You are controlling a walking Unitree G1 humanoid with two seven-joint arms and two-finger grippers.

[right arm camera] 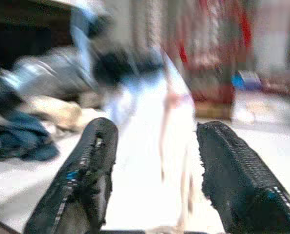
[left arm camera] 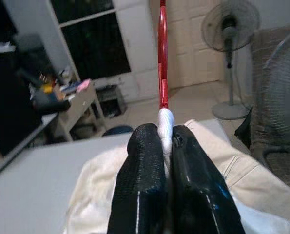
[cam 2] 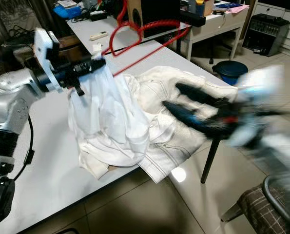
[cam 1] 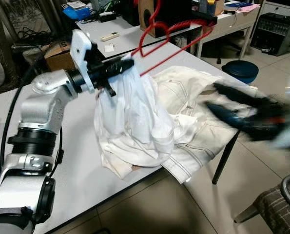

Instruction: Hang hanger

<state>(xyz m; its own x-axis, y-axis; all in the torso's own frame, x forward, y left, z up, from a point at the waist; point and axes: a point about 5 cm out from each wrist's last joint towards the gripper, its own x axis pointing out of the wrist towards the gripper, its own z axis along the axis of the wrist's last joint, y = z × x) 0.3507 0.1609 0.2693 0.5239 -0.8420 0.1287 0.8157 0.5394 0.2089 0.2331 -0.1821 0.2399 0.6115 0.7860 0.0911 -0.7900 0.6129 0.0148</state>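
Your left arm's chunky silver joints sit closest to the lens, and the left pincer (cam 1: 127, 63) at its end is clamped tight on a thin white cloth (cam 1: 130, 105) wrapped round the red hanger (cam 1: 176, 36). From the wrist you can see both textured black fingers (left arm camera: 140, 190) pressed together with white fabric squeezed between them and the glossy red bar rising straight out past the tips. That cloth hangs in soft, see-through folds from the grip down onto a crumpled cream garment (cam 1: 193, 112) with visible seams, heaped on the pale grey desk (cam 1: 81, 180) and drooping over its near edge.

The hanger is held up over the desk, its wiry loops reaching toward the cluttered second desk (cam 1: 227, 22) behind.

Your right pincer (cam 2: 176, 97) is badly motion-blurred, hovering over the cream garment with its fingers spread apart and nothing between them.

Around you: a dark blue bin (cam 1: 240, 70) on the tiled floor, a standing fan (left arm camera: 230, 29), and a checked chair seat (cam 1: 279, 209) at the lower right.
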